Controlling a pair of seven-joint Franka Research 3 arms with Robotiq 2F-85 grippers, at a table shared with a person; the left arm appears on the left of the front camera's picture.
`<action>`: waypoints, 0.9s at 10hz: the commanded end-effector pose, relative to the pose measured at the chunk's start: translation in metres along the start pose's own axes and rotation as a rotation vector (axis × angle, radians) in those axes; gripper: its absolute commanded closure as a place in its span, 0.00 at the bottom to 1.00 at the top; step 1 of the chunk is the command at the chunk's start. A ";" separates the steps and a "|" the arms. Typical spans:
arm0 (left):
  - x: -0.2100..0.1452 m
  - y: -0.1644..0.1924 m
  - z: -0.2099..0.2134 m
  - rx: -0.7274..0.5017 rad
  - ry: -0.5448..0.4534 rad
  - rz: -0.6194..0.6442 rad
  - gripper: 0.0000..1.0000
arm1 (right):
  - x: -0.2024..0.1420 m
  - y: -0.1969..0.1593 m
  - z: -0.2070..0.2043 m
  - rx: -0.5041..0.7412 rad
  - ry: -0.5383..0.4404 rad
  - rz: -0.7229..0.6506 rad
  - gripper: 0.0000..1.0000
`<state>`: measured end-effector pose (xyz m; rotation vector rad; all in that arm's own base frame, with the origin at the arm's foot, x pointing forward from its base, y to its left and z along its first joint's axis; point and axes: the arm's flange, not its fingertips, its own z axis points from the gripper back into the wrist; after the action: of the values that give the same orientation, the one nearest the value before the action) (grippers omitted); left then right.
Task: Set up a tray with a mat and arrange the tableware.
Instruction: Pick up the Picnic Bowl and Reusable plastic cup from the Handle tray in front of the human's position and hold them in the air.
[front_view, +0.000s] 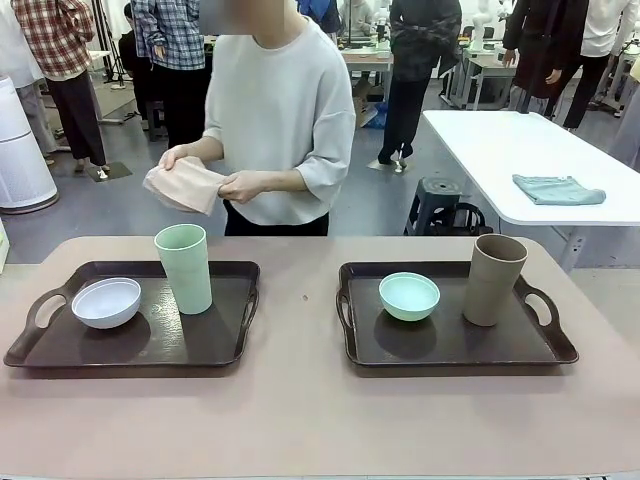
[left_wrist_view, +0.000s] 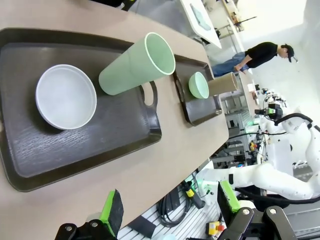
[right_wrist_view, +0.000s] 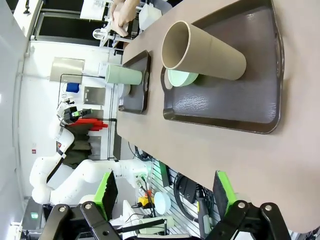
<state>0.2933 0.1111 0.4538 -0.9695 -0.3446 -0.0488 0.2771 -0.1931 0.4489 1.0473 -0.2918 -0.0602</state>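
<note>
A matte white bowl (front_view: 106, 302) and a tall pale-green tumbler (front_view: 184, 268) stand on the left tray (front_view: 200, 340), of dark woodgrain. A mint-green bowl (front_view: 409, 296) and a tan-brown tumbler (front_view: 494, 279) stand on the right tray (front_view: 450, 345). Across the table, a person's hands (front_view: 240, 186) hold a soft, folded pink mat (front_view: 185, 186). The left gripper (left_wrist_view: 170, 205) and right gripper (right_wrist_view: 165, 189) hang wide open and empty. Mat-laying seems next, and a tray likely needs clearing first.

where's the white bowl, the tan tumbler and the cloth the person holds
white bowl (front_view: 106, 302), front view, its inner floor
tan tumbler (front_view: 492, 285), front view, middle of its side wall
cloth (front_view: 184, 186), front view, middle of the folded fabric
</note>
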 end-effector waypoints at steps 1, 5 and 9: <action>0.001 0.001 0.001 -0.020 -0.010 -0.005 0.00 | 0.001 -0.001 0.000 0.021 -0.006 0.006 0.00; 0.001 0.001 0.001 -0.020 -0.010 -0.005 0.00 | 0.001 -0.001 0.000 0.021 -0.006 0.006 0.00; 0.001 0.001 0.001 -0.020 -0.010 -0.005 0.00 | 0.001 -0.001 0.000 0.021 -0.006 0.006 0.00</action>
<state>0.2933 0.1111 0.4535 -0.9678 -0.3421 -0.0475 0.2772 -0.1928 0.4481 1.0459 -0.2854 -0.0625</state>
